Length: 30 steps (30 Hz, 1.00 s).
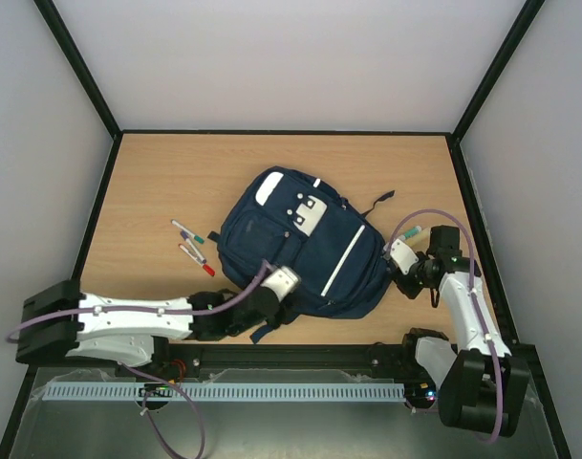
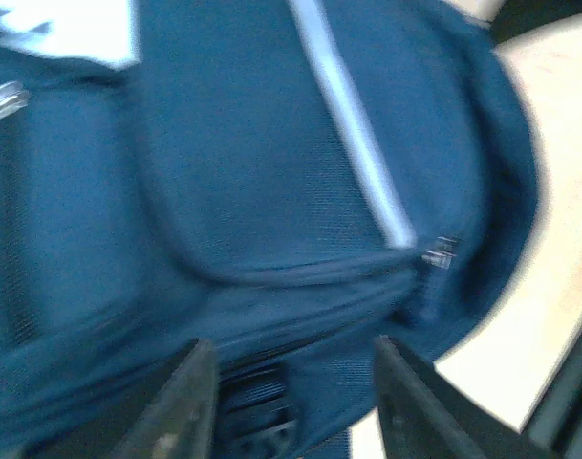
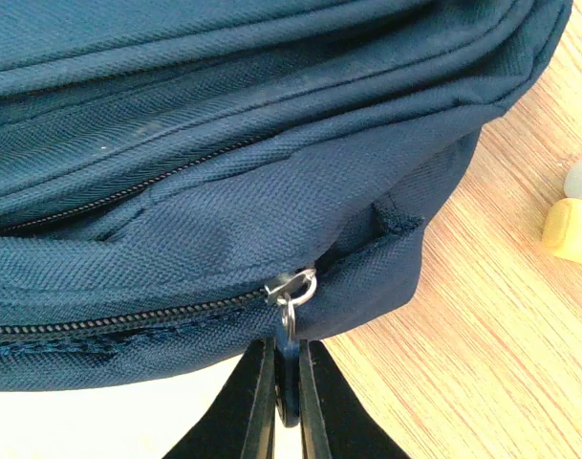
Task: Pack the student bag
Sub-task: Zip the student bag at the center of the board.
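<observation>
The student bag (image 1: 305, 249), a navy backpack with white stripes, lies flat in the middle of the table. My left gripper (image 1: 292, 271) hovers at its near-left edge. In the blurred left wrist view it (image 2: 291, 382) stands open over the bag (image 2: 271, 191), with fabric and a dark buckle below the gap and nothing gripped. My right gripper (image 1: 394, 270) is at the bag's right side. In the right wrist view it (image 3: 287, 382) is shut on the dark zipper pull (image 3: 288, 368), which hangs from the metal slider (image 3: 292, 285) at the end of the zip.
Several marker pens (image 1: 193, 244) lie on the wood left of the bag. Another pen (image 1: 408, 231) lies by the right wrist, and a yellow and a grey object (image 3: 570, 229) show at the right edge. Black frame rails border the table.
</observation>
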Available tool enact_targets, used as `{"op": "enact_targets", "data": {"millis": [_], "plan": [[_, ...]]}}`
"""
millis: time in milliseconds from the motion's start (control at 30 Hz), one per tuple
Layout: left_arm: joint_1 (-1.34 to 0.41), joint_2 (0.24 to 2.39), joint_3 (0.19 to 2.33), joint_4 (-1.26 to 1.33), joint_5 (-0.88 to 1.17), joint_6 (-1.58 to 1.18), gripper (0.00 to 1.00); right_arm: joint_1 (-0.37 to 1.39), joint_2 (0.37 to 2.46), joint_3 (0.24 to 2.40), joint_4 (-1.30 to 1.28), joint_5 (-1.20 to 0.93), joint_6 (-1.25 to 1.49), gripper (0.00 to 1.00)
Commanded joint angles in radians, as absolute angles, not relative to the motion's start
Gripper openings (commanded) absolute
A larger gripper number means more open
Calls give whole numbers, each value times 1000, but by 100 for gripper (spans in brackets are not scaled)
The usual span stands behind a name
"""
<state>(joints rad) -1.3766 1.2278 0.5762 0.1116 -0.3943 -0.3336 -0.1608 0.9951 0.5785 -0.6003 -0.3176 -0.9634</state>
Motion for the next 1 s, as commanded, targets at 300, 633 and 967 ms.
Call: {"op": "enact_targets", "data": {"millis": [300,633,967], "plan": [[-1118,941,510,-446,-314,-793,2,-131,900,532,-677,-299,-1032,1],[-841,1130,484,-168,-199,-697,2,-53,828,518,-739,-313,-1045,1],[-651,1519,711,91,-110,-520,2,158,819,550,-771,-280,-985,2]]}}
